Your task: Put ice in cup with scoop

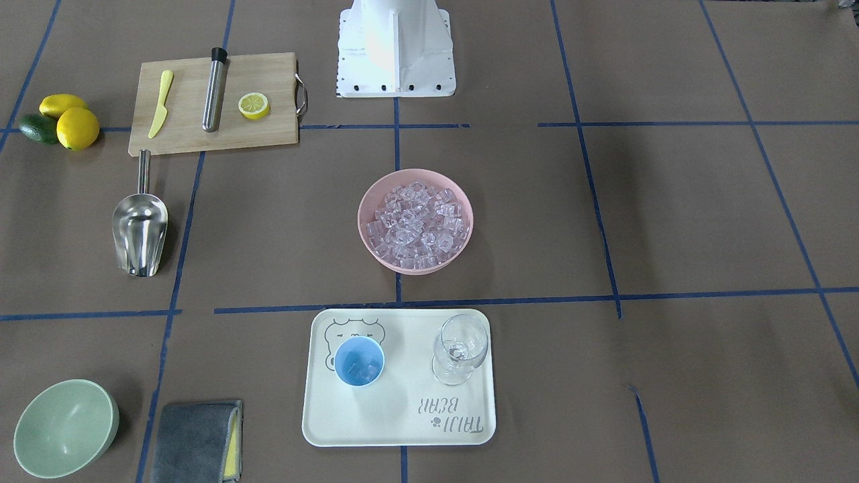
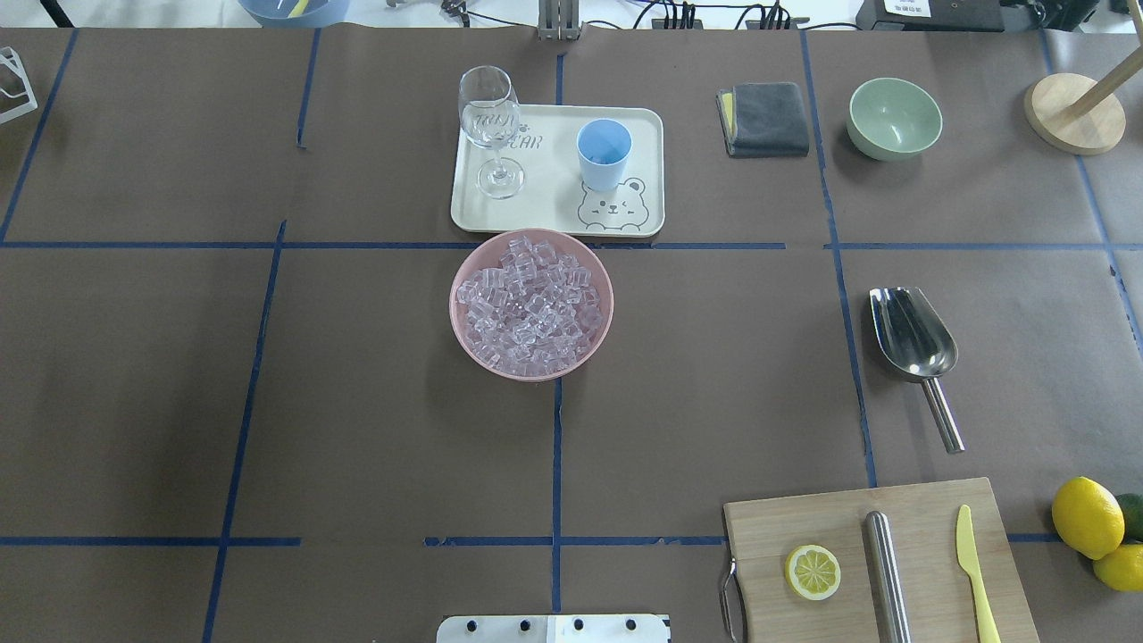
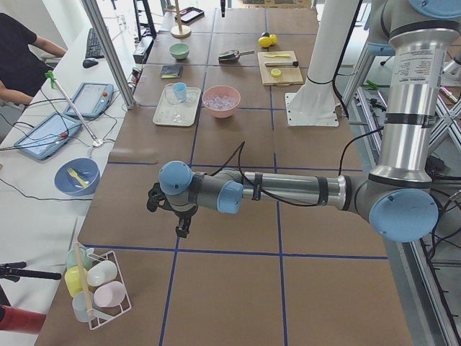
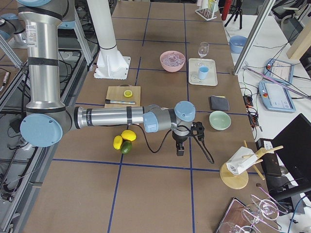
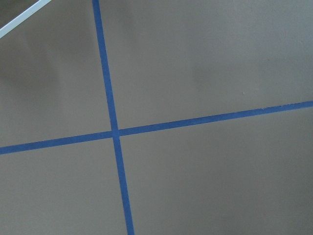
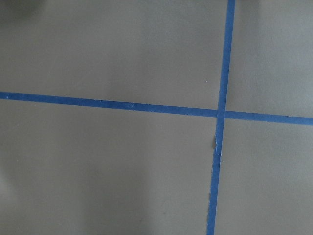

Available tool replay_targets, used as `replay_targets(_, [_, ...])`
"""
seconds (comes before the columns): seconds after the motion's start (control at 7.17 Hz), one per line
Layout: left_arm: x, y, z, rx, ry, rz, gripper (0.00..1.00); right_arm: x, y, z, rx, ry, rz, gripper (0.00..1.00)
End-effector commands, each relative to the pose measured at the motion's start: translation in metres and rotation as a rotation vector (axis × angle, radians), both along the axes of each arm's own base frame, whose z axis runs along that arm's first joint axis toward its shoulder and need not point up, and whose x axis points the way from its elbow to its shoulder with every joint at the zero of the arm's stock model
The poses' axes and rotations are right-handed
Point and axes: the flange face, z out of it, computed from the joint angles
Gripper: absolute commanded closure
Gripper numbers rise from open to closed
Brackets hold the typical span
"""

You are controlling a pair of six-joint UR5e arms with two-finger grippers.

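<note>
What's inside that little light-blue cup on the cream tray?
The small round light-blue plastic cup holds a few clear, glassy ice cubes at its bottom. Their exact number cannot be told; the cup's wall hides part of the inside.

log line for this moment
scoop: lying unheld | ice: in pink bowl | cup: on tray | left hand, right hand: away, open and empty
</note>
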Motion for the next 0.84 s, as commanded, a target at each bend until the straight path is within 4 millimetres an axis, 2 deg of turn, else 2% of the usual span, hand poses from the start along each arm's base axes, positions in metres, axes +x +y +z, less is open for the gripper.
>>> replay_targets(0.0, [-0.024, 0.008, -0.019, -0.031, -0.134, -0.007, 0.00, 0.007, 0.000, 0.000, 0.004, 0.002, 0.010, 0.00])
replay_targets(0.14, [-0.035, 0.016, -0.010, -0.026, -0.155, 0.028, 0.00, 0.008, 0.000, 0.001, 0.003, 0.003, 0.012, 0.00])
replay_targets(0.42, [-0.036, 0.024, 0.000, -0.038, -0.151, 0.040, 0.00, 0.008, -0.002, -0.001, 0.009, 0.007, 0.014, 0.00])
replay_targets(0.56, [-0.036, 0.036, 0.013, -0.063, -0.139, 0.041, 0.00, 0.007, -0.009, -0.009, 0.021, 0.001, 0.013, 0.00])
replay_targets(0.7, [-0.034, 0.037, 0.016, -0.063, -0.128, 0.041, 0.00, 0.010, -0.009, -0.008, 0.019, 0.001, 0.017, 0.00])
